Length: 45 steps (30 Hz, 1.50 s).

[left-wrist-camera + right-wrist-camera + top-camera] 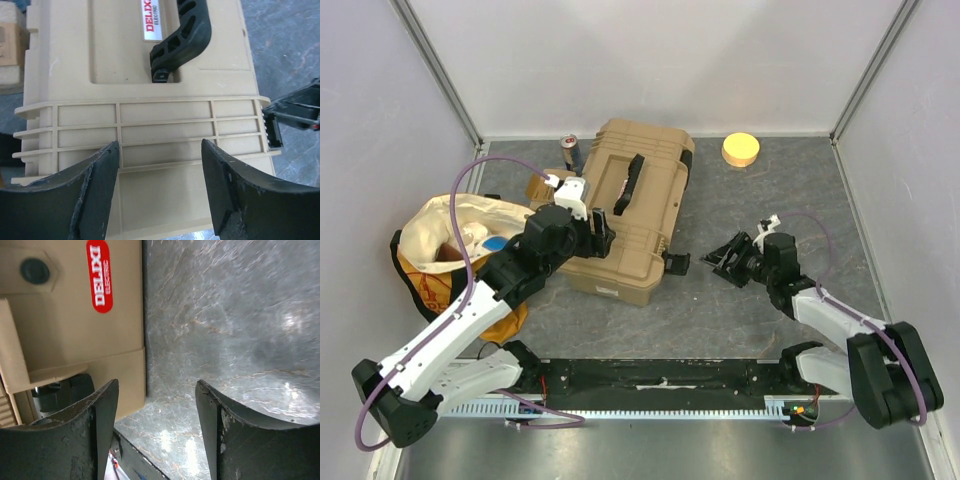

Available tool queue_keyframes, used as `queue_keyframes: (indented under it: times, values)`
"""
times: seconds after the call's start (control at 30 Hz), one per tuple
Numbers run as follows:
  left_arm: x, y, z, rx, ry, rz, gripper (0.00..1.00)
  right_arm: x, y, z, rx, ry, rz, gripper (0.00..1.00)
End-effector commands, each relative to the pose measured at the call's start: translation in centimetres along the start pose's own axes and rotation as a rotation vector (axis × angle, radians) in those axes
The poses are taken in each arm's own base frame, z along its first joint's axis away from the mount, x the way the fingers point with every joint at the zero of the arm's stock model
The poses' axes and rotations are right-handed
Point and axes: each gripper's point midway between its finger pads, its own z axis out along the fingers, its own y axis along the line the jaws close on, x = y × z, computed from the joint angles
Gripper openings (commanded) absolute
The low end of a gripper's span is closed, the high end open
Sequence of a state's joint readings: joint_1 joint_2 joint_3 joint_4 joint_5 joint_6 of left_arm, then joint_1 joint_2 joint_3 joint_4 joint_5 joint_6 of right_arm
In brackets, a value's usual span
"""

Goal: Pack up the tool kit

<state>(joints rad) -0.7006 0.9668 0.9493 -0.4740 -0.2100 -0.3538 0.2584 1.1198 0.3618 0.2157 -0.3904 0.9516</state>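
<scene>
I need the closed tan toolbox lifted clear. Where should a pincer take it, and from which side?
Probably the black plastic handle on the lid of the large tan plastic toolbox, from straight above, fingers across its slim bar. It sits centred on the lid, while the body looks wider than the open left pincer.

Overhead camera looks down from behind; both wrist cameras closely face the toolbox [75,60].
</scene>
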Motion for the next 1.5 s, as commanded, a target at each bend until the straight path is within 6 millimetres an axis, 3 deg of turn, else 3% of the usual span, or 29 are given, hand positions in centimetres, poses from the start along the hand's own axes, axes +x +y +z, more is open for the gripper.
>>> queue_keyframes:
  times: [0.0, 0.2, 0.4, 0.83, 1.07, 1.2, 1.33, 1.47]
  values:
    - [11.8, -2.4, 0.9, 0.178, 0.438, -0.013, 0.7, 0.6, 4.3, 0.6, -0.189, 0.024, -0.024, 0.7]
    - [11.5, -3.2, 2.3, 0.191, 0.431, -0.037, 0.68, 2.5, 7.3, 1.7, -0.292, 0.067, -0.05, 0.7]
    - [10.3, -3.3, 3.8, 0.156, 0.415, -0.03, 0.67, 2.0, 6.9, 2.6, -0.289, 0.035, -0.002, 0.7]
    - [9.9, -3.0, 4.3, 0.119, 0.406, -0.059, 0.65, -0.9, 8.5, -0.8, -0.456, -0.156, 0.363, 0.67]
    - [9.7, -3.3, 4.6, 0.128, 0.409, -0.061, 0.64, -1.9, 11.0, -1.8, -0.584, -0.173, 0.385, 0.67]
    - [9.7, -3.4, 4.6, 0.128, 0.409, -0.062, 0.64, -1.3, 10.5, -1.1, -0.566, -0.154, 0.39, 0.67]
    - [9.8, -3.4, 4.5, 0.131, 0.412, -0.061, 0.64, -0.7, 9.0, -0.7, -0.522, -0.162, 0.415, 0.8]
    - [9.8, -3.5, 4.6, 0.133, 0.417, -0.063, 0.63, -0.9, 9.5, -0.9, -0.557, -0.172, 0.43, 0.94]
